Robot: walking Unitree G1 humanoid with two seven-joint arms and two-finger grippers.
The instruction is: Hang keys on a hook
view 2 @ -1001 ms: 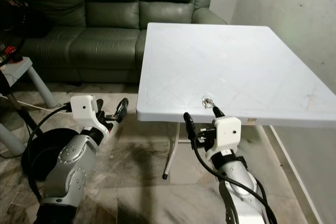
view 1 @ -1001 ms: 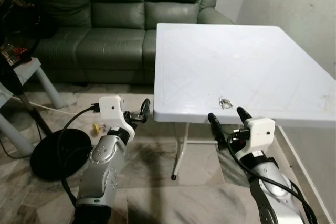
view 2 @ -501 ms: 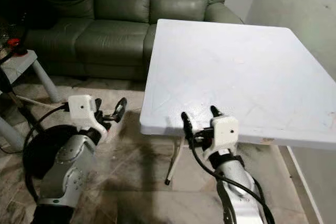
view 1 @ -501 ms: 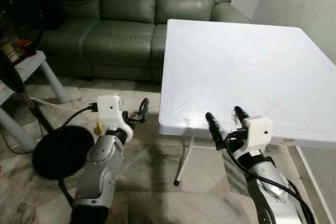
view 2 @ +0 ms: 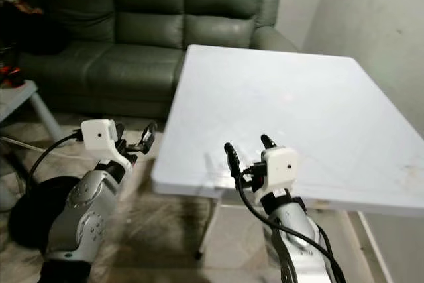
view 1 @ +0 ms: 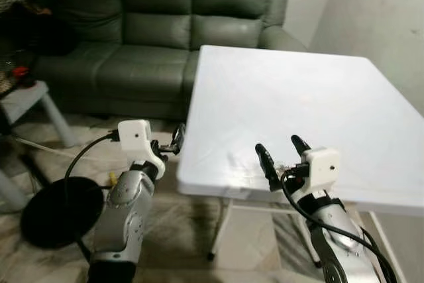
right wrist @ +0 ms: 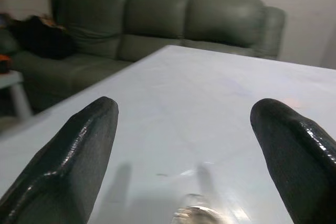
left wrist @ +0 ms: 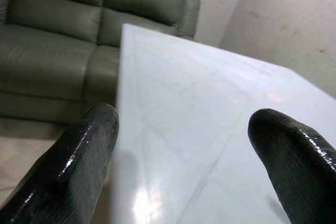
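In the left eye view, lower right, our right gripper [view 1: 283, 156] hovered with fingers spread over the white table [view 1: 318, 97], and our left gripper [view 1: 177, 138], fingers parted, sat at centre left beside the table's edge. In the right wrist view, the keys [right wrist: 193, 214] glinted blurrily on the table at bottom centre, between the spread fingers [right wrist: 79, 150].

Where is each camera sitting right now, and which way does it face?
Left eye: head, looking down at white table, sofa, both arms, right hand open above the keys.
Right eye: same scene; left hand beside the table edge.
Left wrist: between open fingers, across the table toward the sofa.
Right wrist: fingers straddling the keys. Both wrists share table and sofa.
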